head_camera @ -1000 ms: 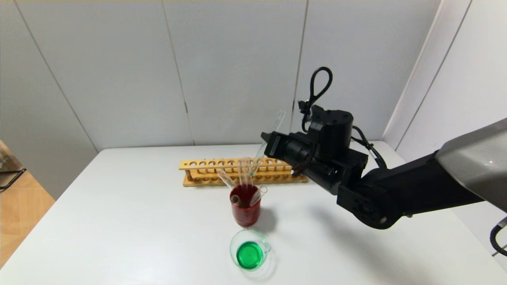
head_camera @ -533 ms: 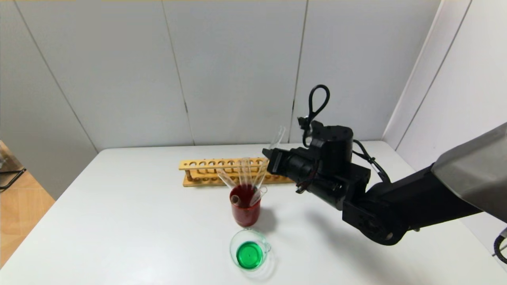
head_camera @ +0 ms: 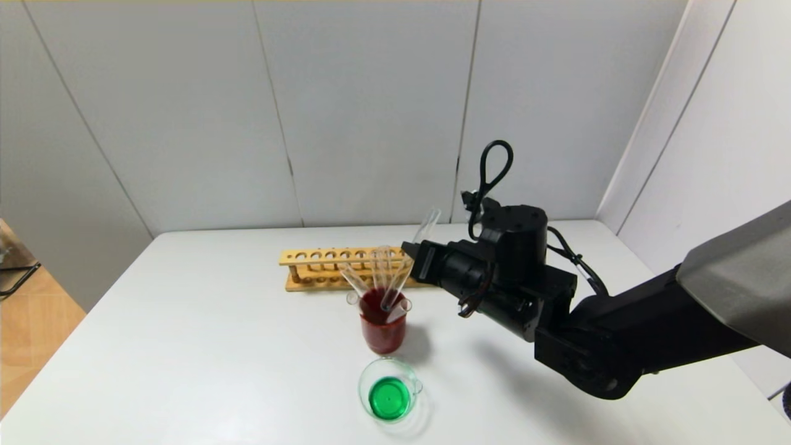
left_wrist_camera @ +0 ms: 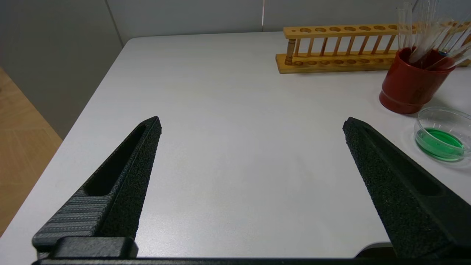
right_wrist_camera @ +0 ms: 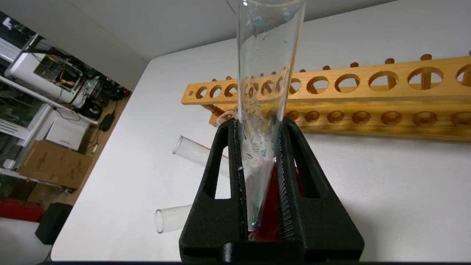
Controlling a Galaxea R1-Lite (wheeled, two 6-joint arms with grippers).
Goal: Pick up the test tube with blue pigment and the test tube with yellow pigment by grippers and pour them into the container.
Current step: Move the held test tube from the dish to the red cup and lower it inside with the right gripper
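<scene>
- Between the two black fingers (right_wrist_camera: 287,176) of the right gripper (head_camera: 413,259) a clear test tube (right_wrist_camera: 263,92) is pinched; droplets with a blue-green tint cling to its inner wall, so it is taken for the test tube with blue pigment; its lower end is dipped at a slant into the opaque red beaker (head_camera: 383,327), and its open mouth is raised toward the back wall.
- Within the same red beaker several other clear tubes (head_camera: 355,281) are leant, fanned outward over the rim; which of them is the test tube with yellow pigment cannot be told.
- Just in front of the red beaker, nearer the robot, the container (head_camera: 389,389) is stood on the white table (head_camera: 216,346); it is a low clear glass beaker with a pouring lip, and a shallow layer of green liquid is held in it.
- Behind the red beaker a wooden test tube rack (head_camera: 321,266) is laid across the table; its holes are seen unfilled.
- Well to the left of the glassware, well above the table, the left gripper (left_wrist_camera: 250,125) is held with its jaws spread wide and nothing between them; the rack, the red beaker and the container are seen beyond it.
</scene>
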